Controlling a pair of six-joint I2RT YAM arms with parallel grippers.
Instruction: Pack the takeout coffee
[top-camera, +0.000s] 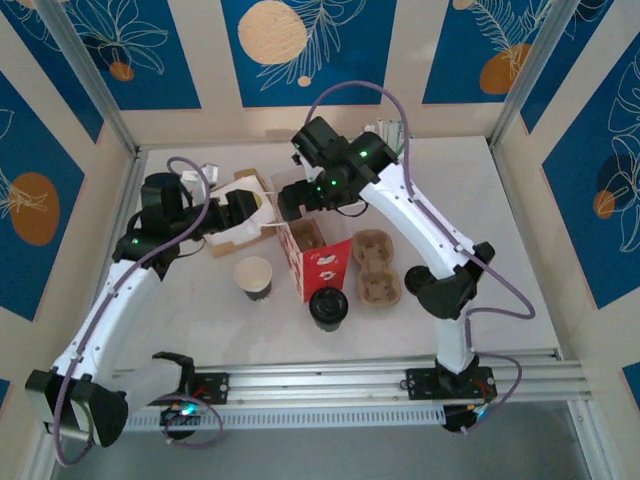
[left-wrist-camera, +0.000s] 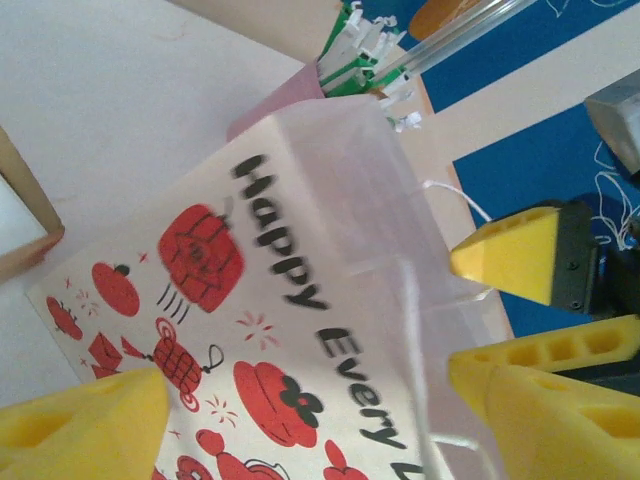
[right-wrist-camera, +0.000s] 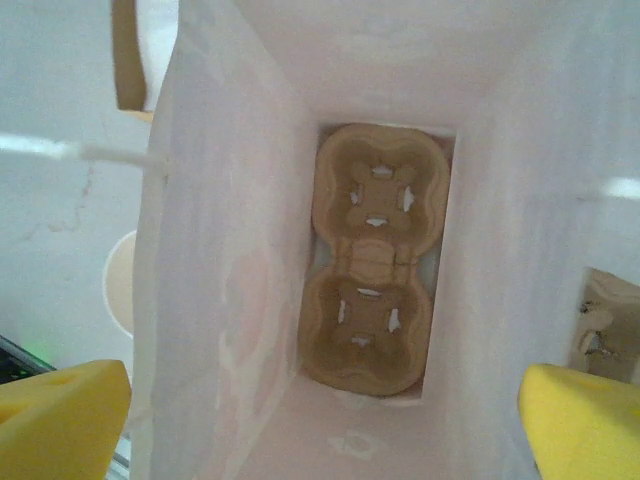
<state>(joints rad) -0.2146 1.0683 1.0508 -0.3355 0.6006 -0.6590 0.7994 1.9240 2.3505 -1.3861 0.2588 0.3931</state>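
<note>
Blue-and-cream patterned panels wall in a white counter (top-camera: 520, 200) on three sides; two white arms reach in from its near edge and meet over the paper bag (top-camera: 322, 262), which stands upright and open-topped near the middle, its red-printed side facing the front.

Left of the bag and slightly behind it sits a brown cardboard box (top-camera: 245, 195) with a white inside. At the bottom of the bag lies a two-cup pulp carrier (right-wrist-camera: 370, 260), flat and lengthwise, both wells empty. A second carrier (top-camera: 377, 267) of the same kind rests on the counter just right of the bag.

In front of the bag stands a cup with a black lid (top-camera: 327, 306), close to its front corner. To the bag's front left stands an open paper cup (top-camera: 253, 276), lidless and apart from it. Just off the bag's back right corner, a small holder of green-and-white sachets (top-camera: 390, 135) stands upright.

The left end effector (left-wrist-camera: 320, 410) comes at the bag from the box side; it is released, its yellow fingers (left-wrist-camera: 80, 425) spread wide with the printed face and a white string handle between them. The right end effector (right-wrist-camera: 320, 420) hangs over the bag's mouth looking straight down; it too is released, one finger at each side of the opening, gripping nothing.
</note>
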